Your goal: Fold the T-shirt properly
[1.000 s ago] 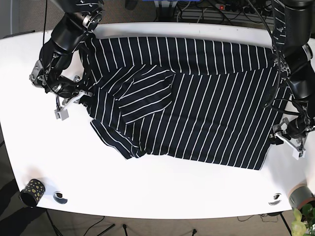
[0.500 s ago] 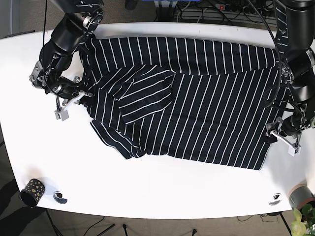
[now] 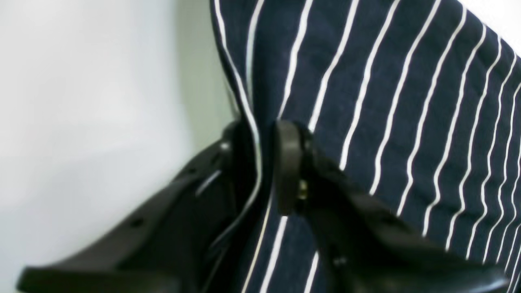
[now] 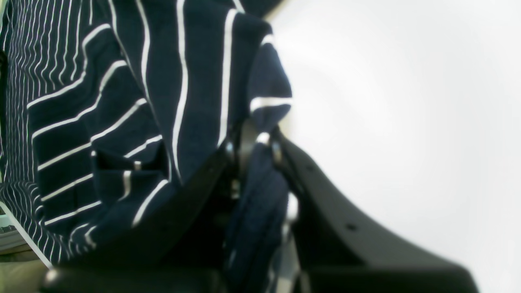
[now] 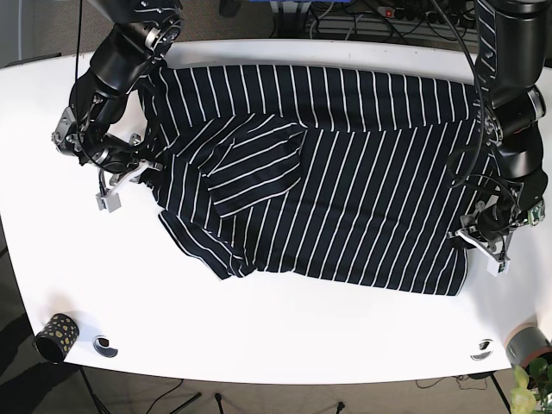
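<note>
The T-shirt [image 5: 345, 172], navy with thin white stripes, lies spread over the white table [image 5: 285, 328], one sleeve folded onto its body. At the shirt's right edge, low down, my left gripper [image 5: 477, 239] is closing on the hem. In the left wrist view the striped T-shirt [image 3: 386, 101] edge runs between the closing fingers of my left gripper [image 3: 260, 162]. My right gripper [image 5: 138, 170] is shut on the T-shirt's left edge. The right wrist view shows a bunched fold of the T-shirt [image 4: 163, 101] clamped in my right gripper [image 4: 254, 148].
A dark speckled cup [image 5: 57, 335] stands at the table's front left corner, with a small round marker [image 5: 105, 346] beside it. Another round marker [image 5: 481, 349] and a grey pot [image 5: 528, 345] sit at the front right. Cables lie behind the table's far edge.
My left gripper has slid inward and slightly down along the shirt's right edge, closing on the hem. The right arm has stayed put.
</note>
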### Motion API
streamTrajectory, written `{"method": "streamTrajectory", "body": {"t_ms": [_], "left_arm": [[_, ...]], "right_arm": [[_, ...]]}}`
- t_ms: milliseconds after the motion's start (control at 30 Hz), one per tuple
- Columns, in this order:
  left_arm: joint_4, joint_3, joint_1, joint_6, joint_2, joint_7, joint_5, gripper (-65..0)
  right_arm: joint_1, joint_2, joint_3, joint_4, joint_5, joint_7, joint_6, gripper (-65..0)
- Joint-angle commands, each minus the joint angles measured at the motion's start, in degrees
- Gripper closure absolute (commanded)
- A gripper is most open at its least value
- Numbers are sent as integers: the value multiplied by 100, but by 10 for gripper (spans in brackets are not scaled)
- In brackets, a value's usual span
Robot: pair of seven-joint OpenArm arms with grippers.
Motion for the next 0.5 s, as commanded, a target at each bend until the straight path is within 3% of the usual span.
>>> {"method": "streamTrajectory", "body": {"t_ms": [0, 67, 167, 367, 467], "left_arm": [[56, 187, -65, -57, 13, 178, 81, -53], [179, 213, -65, -57, 4, 178, 73, 0], [680, 195, 14, -57, 4, 309, 37, -4], [2596, -227, 560, -74, 40, 1320, 37, -3], [3581, -490, 753, -74, 163, 1751, 55, -3]], "right_arm": [[153, 73, -8, 61, -72, -70, -10, 0], [171, 73, -17, 61, -72, -70, -10, 0], [188, 73, -35, 158, -63, -114, -10, 0], [188, 82, -158, 984, -98, -404, -10, 0], [355, 301, -527, 1098, -89, -404, -10, 0]]}}
